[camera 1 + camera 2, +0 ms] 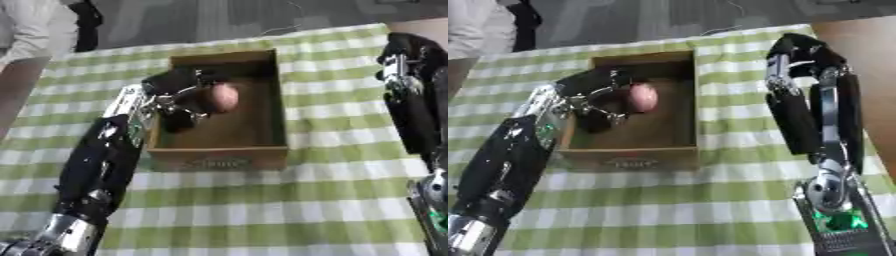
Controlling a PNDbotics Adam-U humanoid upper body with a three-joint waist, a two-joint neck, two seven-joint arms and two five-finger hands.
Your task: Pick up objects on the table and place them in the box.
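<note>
Left eye view: left hand (179, 92) open beside pinkish ball (222, 97), inside box (262, 150) on checked surface (262, 210). Right hand (785, 52) raised beside box, fingers unclear.

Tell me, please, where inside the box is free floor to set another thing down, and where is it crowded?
The wooden box shows bare floor along its right wall and toward the near wall. Its left side is crowded: the left hand reaches over the left wall, fingers open just beside the pink round object. The right hand hangs outside, over the checked tablecloth.
</note>
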